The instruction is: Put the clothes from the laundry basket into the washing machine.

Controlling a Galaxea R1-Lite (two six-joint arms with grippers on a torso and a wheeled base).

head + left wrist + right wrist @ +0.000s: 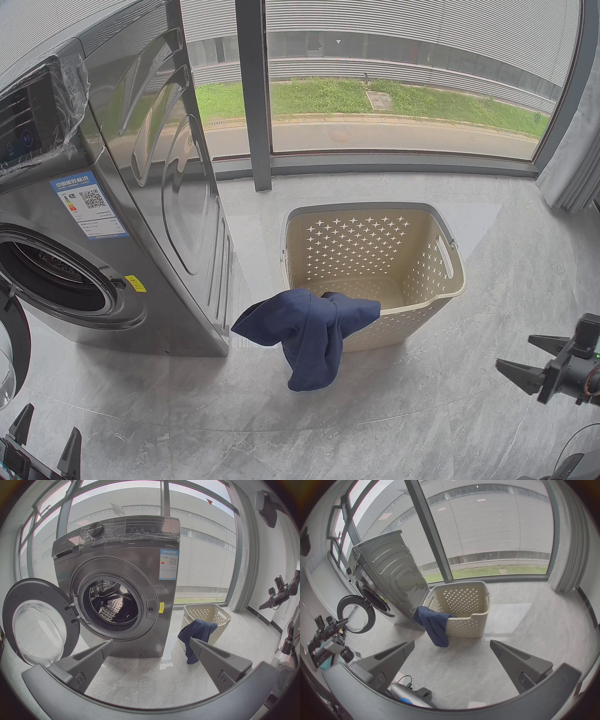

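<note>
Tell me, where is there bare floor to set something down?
Bare floor lies in front of the basket, and between basket and curtain. It is tight between the washing machine and the basket, where the blue garment hangs over the rim.

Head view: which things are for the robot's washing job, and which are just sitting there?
For the job: blue garment draped over the laundry basket rim; washing machine, door open; left gripper and right gripper, jaws apart, holding nothing.
Just there: window; curtain.
</note>
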